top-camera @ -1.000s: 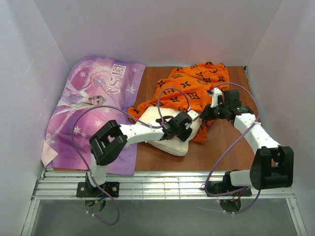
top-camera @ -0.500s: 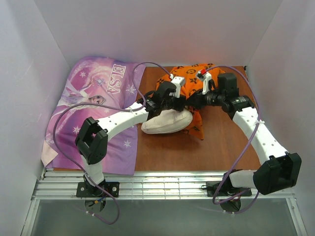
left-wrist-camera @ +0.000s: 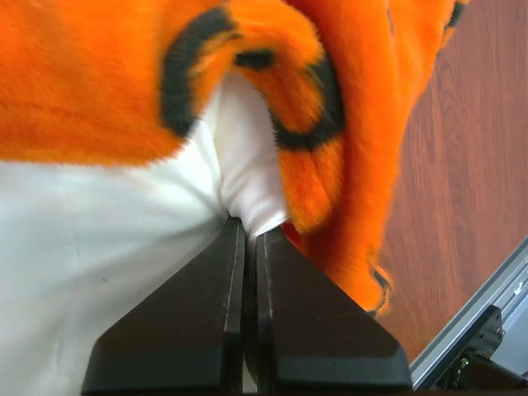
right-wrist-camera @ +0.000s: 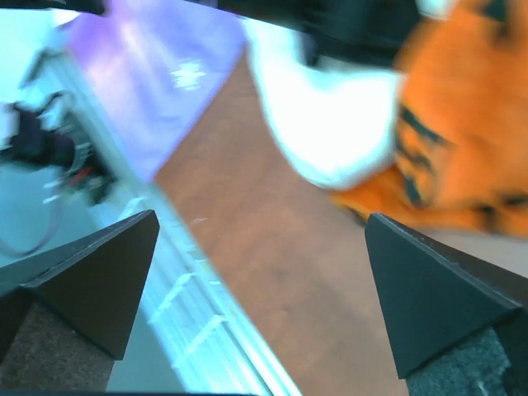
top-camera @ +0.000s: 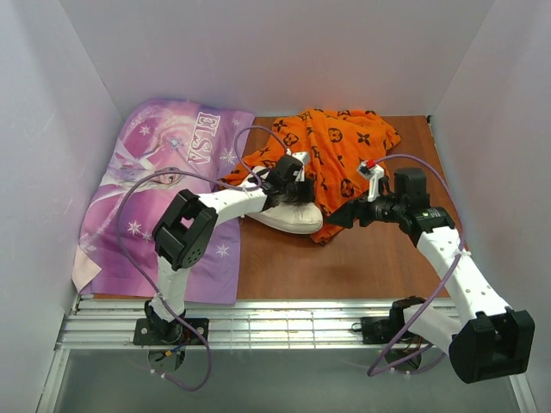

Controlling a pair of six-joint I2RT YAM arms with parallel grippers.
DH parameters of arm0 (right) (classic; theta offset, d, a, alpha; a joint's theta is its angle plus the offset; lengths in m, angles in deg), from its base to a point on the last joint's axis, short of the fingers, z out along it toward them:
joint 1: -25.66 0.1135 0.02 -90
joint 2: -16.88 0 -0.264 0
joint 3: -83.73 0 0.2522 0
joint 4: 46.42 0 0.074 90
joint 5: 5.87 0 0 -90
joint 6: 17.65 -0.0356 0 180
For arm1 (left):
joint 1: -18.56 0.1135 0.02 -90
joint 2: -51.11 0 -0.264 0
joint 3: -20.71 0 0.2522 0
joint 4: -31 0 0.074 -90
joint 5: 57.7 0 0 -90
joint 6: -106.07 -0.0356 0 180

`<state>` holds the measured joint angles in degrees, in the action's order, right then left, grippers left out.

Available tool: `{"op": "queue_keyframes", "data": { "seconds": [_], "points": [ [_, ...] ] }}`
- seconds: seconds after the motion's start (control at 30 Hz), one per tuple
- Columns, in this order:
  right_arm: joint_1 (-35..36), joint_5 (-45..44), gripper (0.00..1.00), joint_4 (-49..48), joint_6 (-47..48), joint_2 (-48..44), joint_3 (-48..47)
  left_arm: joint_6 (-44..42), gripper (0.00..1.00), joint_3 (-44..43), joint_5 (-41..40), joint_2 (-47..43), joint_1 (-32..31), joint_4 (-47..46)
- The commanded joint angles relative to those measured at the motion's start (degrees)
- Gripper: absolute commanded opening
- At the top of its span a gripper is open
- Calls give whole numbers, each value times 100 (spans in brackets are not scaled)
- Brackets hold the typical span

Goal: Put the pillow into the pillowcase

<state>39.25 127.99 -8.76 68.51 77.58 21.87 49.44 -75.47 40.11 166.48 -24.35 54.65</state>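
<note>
Nearest, the right claw (right-wrist-camera: 261, 219) hangs released over the brown wooden surface (top-camera: 344, 258), fingers spread wide with nothing between them; a second ago it was shut, up by the case. Just beyond, the plump cream-white fabric pillow (top-camera: 291, 221) lies on the surface, its far part under the bright orange black-motif pillowcase (top-camera: 344, 146), which now drapes further over it than before. The left claw (left-wrist-camera: 246, 231) is clenched, tips nipping a fold of pillow at the case's edge. By my reading the case is only partly on, and the freed claw must regrip its mouth. Far left lies the purple princess-print fabric (top-camera: 172, 129).
</note>
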Motion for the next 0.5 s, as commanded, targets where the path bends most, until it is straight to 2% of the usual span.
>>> {"op": "queue_keyframes", "data": {
  "seconds": [0.0,0.03,0.1,0.13,0.17,0.23,0.27,0.33,0.4,0.47],
  "points": [
    [-444,-579,97,501,697,-261,11,-206,4,-11,35,-94,266,-321],
    [-505,-702,96,562,822,-235,-24,-355,24,-73,236,-103,266,-373],
    [-506,-914,94,677,1191,-148,-269,-856,41,-379,1018,-216,266,-260],
    [-497,-984,93,703,1279,-112,-392,-1354,61,-494,1220,-321,266,-103],
    [-506,-1132,93,712,1480,-60,-533,-1620,68,-608,1614,-566,266,482],
    [-349,-1334,93,765,1683,230,-1068,-2278,74,-628,2169,-892,354,1030],
    [-261,-1614,93,791,1763,361,-1279,-2299,78,-462,2468,-1450,450,1215],
    [142,-1862,93,836,1965,792,-1754,-2256,79,186,2716,-2007,967,1243],
    [573,-2362,94,783,2158,1188,-1975,-2386,83,418,2603,-2509,1607,1427],
    [1372,-2905,99,765,2246,1678,-2291,-2710,84,375,2261,-2529,1969,1795]
  ]
}}
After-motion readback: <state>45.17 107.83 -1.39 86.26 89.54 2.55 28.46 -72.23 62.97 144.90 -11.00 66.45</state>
